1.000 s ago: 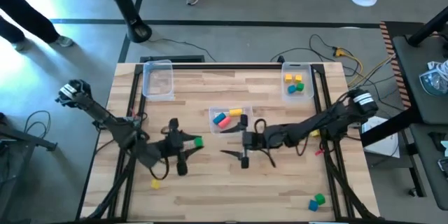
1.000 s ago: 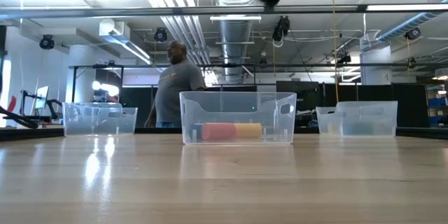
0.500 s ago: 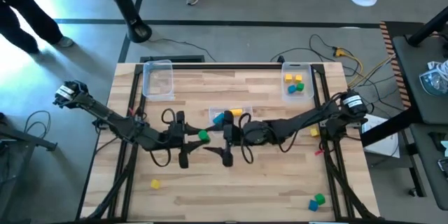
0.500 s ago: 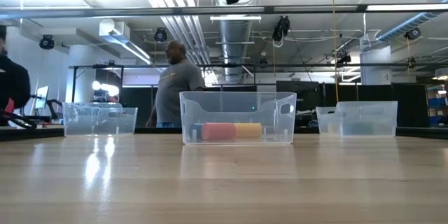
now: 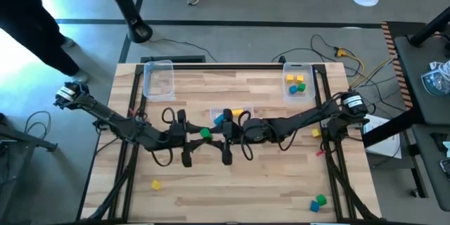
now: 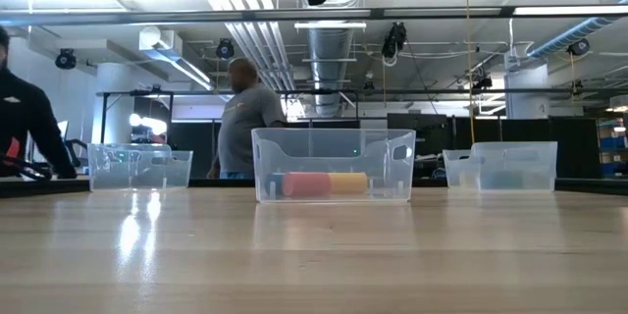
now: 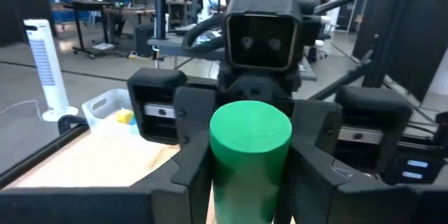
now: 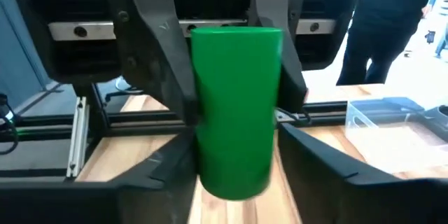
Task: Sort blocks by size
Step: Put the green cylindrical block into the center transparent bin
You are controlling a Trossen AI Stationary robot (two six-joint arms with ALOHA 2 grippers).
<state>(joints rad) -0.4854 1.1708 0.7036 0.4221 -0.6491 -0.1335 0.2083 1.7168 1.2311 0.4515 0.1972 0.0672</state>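
Note:
A green cylinder block (image 5: 204, 134) hangs in mid-air above the table's middle, between my two grippers, which face each other. My left gripper (image 5: 200, 136) is shut on it. My right gripper (image 5: 217, 137) is open, and its fingers (image 8: 164, 168) stand on either side of the block (image 8: 234, 105); I cannot tell if they touch it. The middle bin (image 5: 242, 128) holds blue, pink and yellow blocks. Yellow, green and blue blocks lie in the far right bin (image 5: 299, 84). My left gripper pinches the green block's curved sides (image 7: 218, 175) between its two fingers. The fingers lie level and come from the table's left. The block stands upright in the hold, its flat top (image 7: 250, 127) up, lifted clear of the table.
An empty clear bin (image 5: 159, 81) stands at the far left. Loose blocks lie on the table: a yellow one (image 5: 156, 184) near left, a green and blue pair (image 5: 319, 201) near right, and a yellow one (image 5: 316, 133) by the right edge. People stand beyond the table.
My left gripper has carried the green block up and toward the table's middle and far side. My right gripper has moved toward the table's left until it faces the left gripper, its fingers beside the block.

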